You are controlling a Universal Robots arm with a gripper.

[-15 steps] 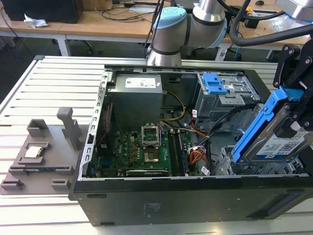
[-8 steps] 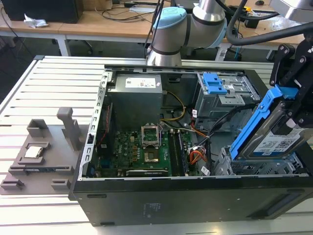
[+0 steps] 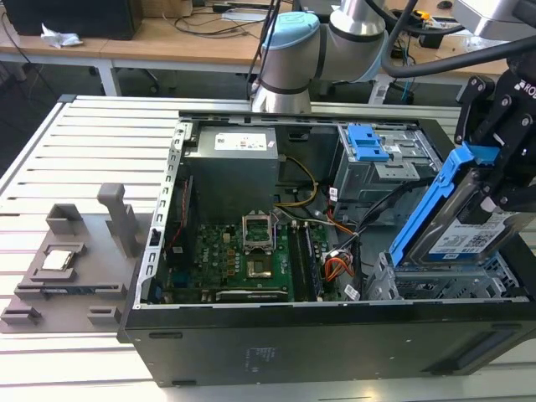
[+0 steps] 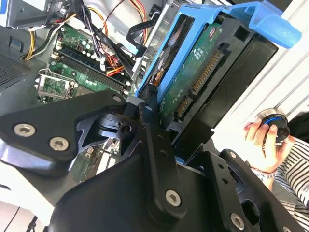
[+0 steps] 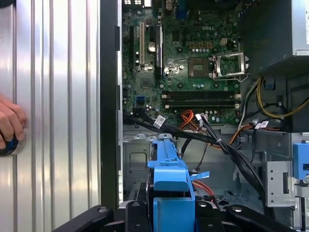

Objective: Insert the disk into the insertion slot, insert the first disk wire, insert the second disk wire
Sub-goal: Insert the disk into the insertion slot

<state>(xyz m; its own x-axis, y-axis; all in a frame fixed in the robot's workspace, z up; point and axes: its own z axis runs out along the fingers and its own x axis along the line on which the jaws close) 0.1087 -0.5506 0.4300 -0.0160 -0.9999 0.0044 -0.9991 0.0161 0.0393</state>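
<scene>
The tool (image 3: 496, 180), closed on the one disk (image 3: 466, 232), is seen holding it tilted over the one low drive cage (image 3: 444, 286) at the exterior view's right end of the one open computer case (image 3: 293, 352); insertion is judged in hand, and levelling with a bay is called for.

A slatted silver metal table (image 3: 84, 142) is occupied by an open black computer case (image 3: 293, 352), set toward the exterior view's right, with a grey moulded holder (image 3: 84, 289) laid just beside it on the left.
</scene>
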